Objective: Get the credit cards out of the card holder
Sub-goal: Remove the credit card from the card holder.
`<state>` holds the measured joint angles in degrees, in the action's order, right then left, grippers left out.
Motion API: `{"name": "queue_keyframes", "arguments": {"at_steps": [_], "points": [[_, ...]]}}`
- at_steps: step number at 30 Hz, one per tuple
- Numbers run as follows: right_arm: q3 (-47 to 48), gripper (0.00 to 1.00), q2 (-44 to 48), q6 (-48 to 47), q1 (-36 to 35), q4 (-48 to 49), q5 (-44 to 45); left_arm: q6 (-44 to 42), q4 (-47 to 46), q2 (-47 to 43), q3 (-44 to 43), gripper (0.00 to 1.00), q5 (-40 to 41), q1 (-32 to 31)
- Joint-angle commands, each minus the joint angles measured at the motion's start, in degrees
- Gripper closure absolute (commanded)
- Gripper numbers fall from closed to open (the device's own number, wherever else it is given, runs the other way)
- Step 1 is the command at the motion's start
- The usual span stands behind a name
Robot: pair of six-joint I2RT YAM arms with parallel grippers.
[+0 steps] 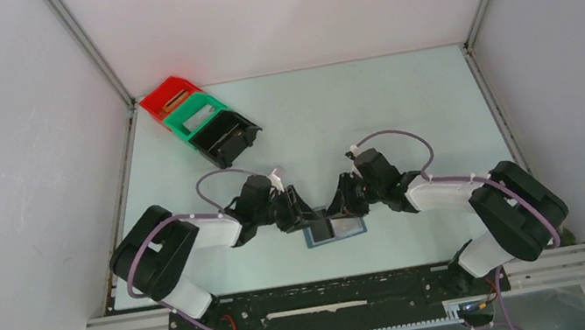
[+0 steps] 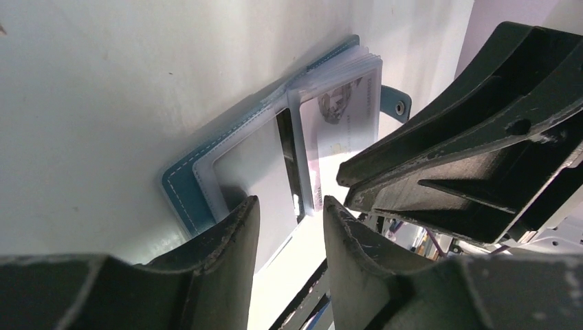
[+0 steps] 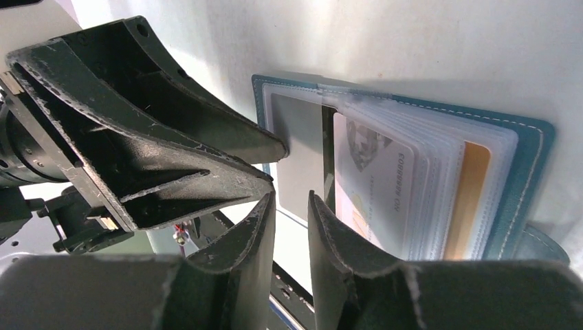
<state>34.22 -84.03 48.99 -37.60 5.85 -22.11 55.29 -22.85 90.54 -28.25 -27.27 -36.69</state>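
The blue card holder [image 1: 335,230] lies open on the table between both grippers. In the left wrist view the card holder [image 2: 180,189] shows a silvery grey card [image 2: 258,168] on its left panel. A narrow dark strip [image 2: 287,151] runs beside the card, and I cannot tell what it is. A pale printed card [image 2: 340,117] sits in clear sleeves. My left gripper [image 2: 290,203] is open and empty at the grey card's near edge. My right gripper [image 3: 291,196] is slightly open and empty, just in front of the grey card [image 3: 297,151] and next to the sleeves [image 3: 375,179].
Red [image 1: 170,96], green [image 1: 197,114] and black [image 1: 224,138] bins stand in a row at the back left. White walls close in the table on three sides. The two grippers [image 1: 308,218] [image 1: 340,208] are almost touching over the wallet.
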Motion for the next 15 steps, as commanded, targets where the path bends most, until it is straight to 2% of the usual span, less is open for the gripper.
{"name": "queue_keyframes", "arguments": {"at_steps": [1,8,15], "points": [[0.28,0.69,-1.56,2.29,-1.05,4.52,-1.18,0.44,-3.72,1.91,2.32,0.55,1.23,1.16],[1.25,0.71,-3.98,2.79,-1.91,3.49,0.76,0.58,-5.96,4.04,4.57,0.55,0.82,2.91],[1.20,0.71,-1.27,0.12,-1.17,-3.85,7.13,-0.02,-6.06,4.38,4.99,0.55,0.51,3.03]]}}
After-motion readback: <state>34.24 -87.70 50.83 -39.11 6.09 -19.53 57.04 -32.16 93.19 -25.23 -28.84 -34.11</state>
